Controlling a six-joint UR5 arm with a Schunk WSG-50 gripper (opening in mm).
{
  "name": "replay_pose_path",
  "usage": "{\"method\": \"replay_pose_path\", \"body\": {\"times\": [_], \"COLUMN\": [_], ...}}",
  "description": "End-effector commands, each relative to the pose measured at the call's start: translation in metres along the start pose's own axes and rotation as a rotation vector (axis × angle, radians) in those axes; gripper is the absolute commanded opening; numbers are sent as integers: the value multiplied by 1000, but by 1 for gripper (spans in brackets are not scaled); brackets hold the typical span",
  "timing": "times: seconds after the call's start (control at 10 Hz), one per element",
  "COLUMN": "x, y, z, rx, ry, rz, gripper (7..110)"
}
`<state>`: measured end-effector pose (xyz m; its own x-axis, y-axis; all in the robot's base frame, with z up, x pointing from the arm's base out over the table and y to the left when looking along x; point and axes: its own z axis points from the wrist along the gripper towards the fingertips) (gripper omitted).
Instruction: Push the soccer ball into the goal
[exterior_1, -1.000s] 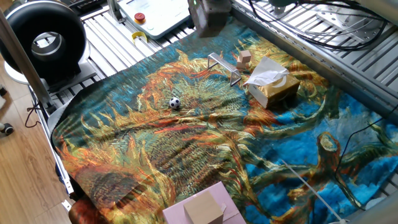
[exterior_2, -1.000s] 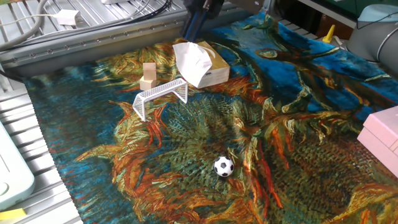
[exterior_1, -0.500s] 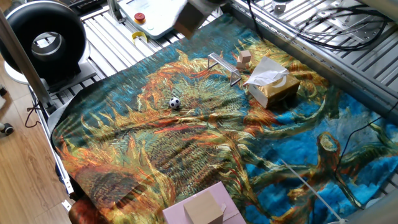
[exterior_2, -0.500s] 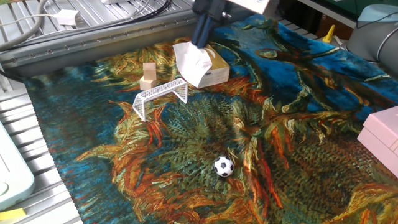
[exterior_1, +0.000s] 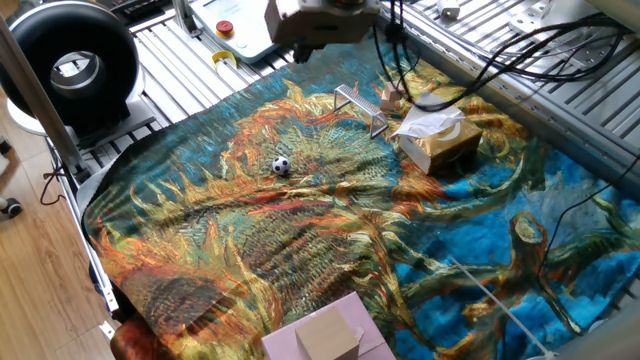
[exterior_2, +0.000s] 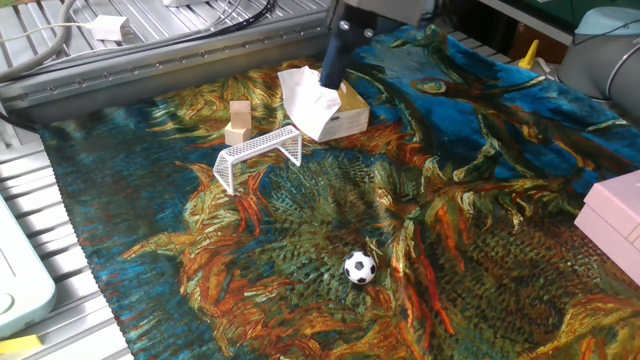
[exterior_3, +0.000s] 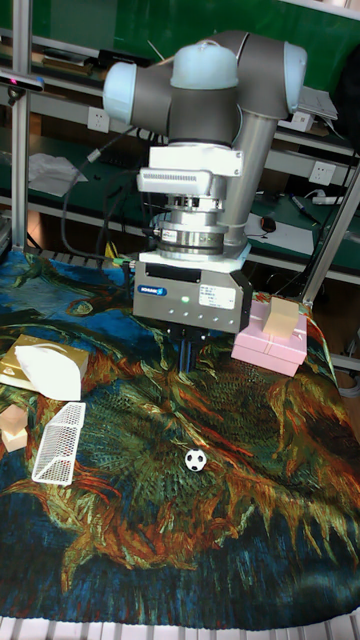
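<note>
A matt woven cloth (exterior_2: 480, 200) with a painted look covers the table. The goal (exterior_2: 258, 157) is thin white bars with fine mesh. The soccer ball (exterior_2: 360, 267) looks smooth and slightly glossy. White tissue paper pokes crumpled from the tan cardboard tissue box (exterior_2: 340, 115). The small blocks are bare pale wood. The gripper (exterior_3: 189, 355) body is satin grey metal.

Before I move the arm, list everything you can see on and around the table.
Tiny white-and-black soccer ball: one, mid-cloth, alone.
White goal: one, between ball and blocks.
Small tan wooden blocks: two, behind goal.
Tan tissue box: one, white tissue sticking out, beside goal.
Pink box: one, cloth edge, tan box on top.
Painted blue-orange cloth: one, covering table.
Black ring-shaped unit: one, off the cloth.
Gripper: one, grey, above cloth, touching nothing; finger state unclear.
</note>
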<state>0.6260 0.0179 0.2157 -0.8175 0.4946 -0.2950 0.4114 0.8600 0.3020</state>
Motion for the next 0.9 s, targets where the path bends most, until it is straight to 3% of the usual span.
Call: {"method": "replay_pose_path", "body": {"times": [0.0,0.1,0.2,0.3,0.4,0.5,0.7,0.8], "x": [24,26,48,82,86,93,75,63], "y": [-12,-3,-1,1,13,2,-36,-45], "z": [-3,-5,-12,-20,-20,-18,-12,-13], "rx": [38,-10,-43,-70,-114,-88,64,136], "ry": [105,103,182,315,327,356,333,311], "rz": [-158,-188,-174,-153,-149,-249,-467,-475], "gripper": [7,7,7,7,7,7,7,7]}}
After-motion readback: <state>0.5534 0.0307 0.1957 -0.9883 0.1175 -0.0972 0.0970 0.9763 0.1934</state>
